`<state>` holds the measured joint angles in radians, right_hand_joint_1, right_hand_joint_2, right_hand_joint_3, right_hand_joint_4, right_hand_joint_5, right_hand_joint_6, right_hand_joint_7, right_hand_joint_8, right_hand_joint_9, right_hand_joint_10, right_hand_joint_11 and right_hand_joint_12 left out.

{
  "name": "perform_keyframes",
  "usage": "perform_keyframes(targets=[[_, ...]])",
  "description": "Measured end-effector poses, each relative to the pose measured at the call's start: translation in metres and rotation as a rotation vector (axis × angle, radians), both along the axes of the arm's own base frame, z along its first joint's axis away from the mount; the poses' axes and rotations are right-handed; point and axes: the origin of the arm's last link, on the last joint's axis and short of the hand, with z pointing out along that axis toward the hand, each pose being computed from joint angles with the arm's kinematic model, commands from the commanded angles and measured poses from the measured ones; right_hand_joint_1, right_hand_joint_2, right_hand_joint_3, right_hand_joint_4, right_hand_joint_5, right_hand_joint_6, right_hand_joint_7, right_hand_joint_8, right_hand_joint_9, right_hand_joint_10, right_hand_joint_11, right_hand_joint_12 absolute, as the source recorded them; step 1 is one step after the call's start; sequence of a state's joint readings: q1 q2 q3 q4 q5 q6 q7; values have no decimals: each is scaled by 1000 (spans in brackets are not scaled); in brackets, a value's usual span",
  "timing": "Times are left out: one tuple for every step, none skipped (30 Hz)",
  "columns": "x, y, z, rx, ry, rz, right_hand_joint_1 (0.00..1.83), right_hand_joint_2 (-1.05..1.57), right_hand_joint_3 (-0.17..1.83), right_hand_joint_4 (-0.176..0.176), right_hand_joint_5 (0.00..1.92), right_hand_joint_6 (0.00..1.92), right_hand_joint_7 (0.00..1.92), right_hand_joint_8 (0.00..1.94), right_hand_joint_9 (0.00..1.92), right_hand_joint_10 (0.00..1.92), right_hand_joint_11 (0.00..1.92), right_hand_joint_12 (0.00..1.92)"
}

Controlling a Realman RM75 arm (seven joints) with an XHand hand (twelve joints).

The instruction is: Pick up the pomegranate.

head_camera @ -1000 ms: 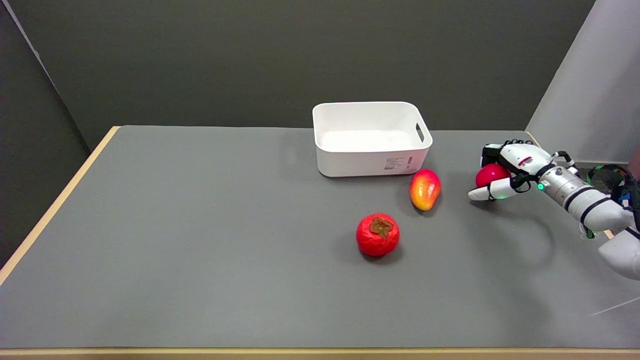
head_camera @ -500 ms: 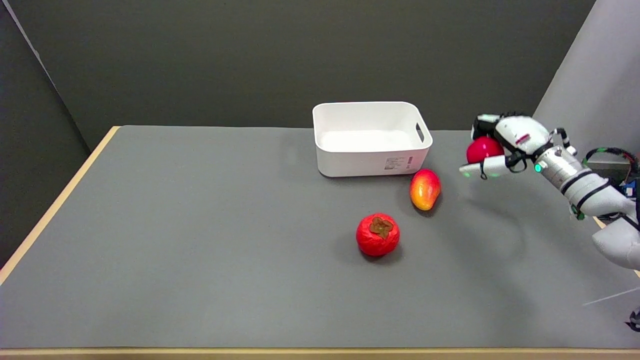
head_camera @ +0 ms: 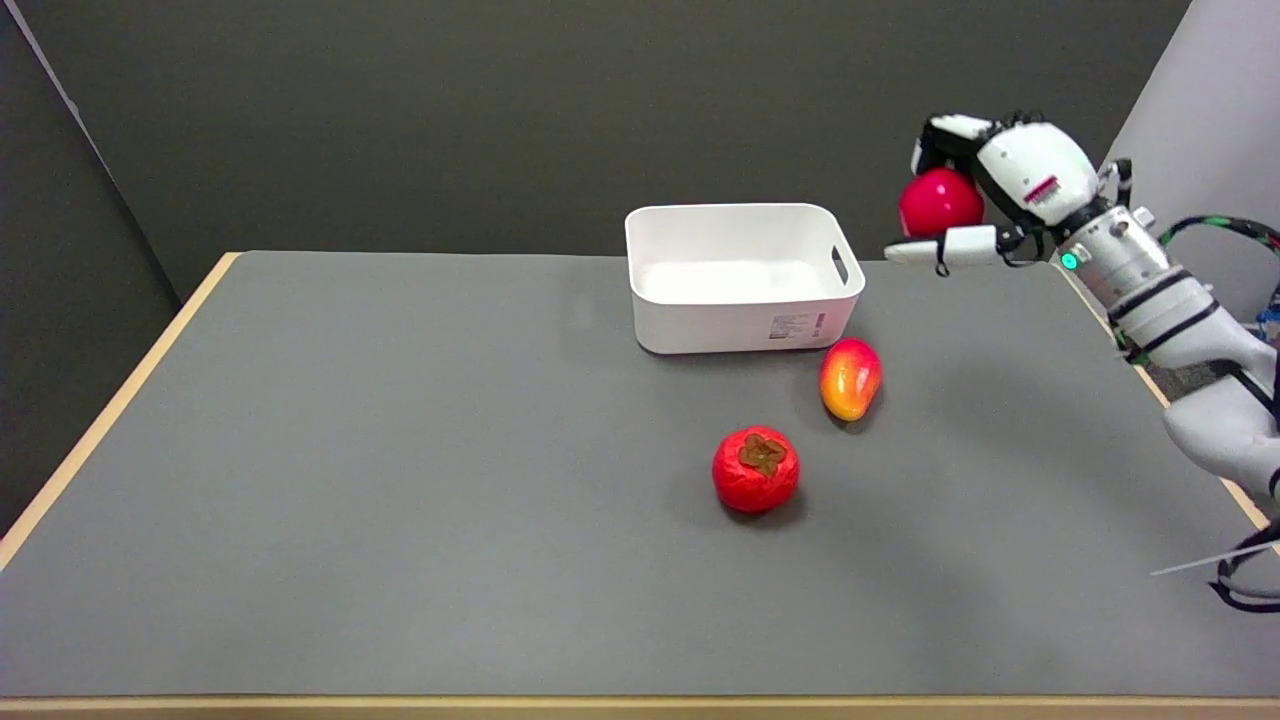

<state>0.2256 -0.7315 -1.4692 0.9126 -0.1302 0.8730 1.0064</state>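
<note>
Right hand (head_camera: 985, 195) grips the pomegranate (head_camera: 938, 202) — raised above the table (head_camera: 400, 450).

Count at this frame: one pomegranate (head_camera: 938, 201), held in my right hand (head_camera: 985, 190) up off the table (head_camera: 400, 480); one mango (head_camera: 850, 378); one persimmon (head_camera: 756, 469). That makes three fruits in all, two of them lying on the grey top and one in my grasp. One white bin (head_camera: 740, 275), one table, and one of my hands in view.
</note>
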Motion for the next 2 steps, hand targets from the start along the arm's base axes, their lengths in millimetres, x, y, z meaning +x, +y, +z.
perform_keyframes(targets=[[4, -2, -4, 15, 5, 13, 1318, 1170, 247, -176, 598, 1557, 644, 1413, 669, 1735, 857, 1921], [8, -4, -9, 29, 9, 25, 1318, 1170, 248, -176, 598, 1557, 644, 1413, 669, 1735, 858, 1921]])
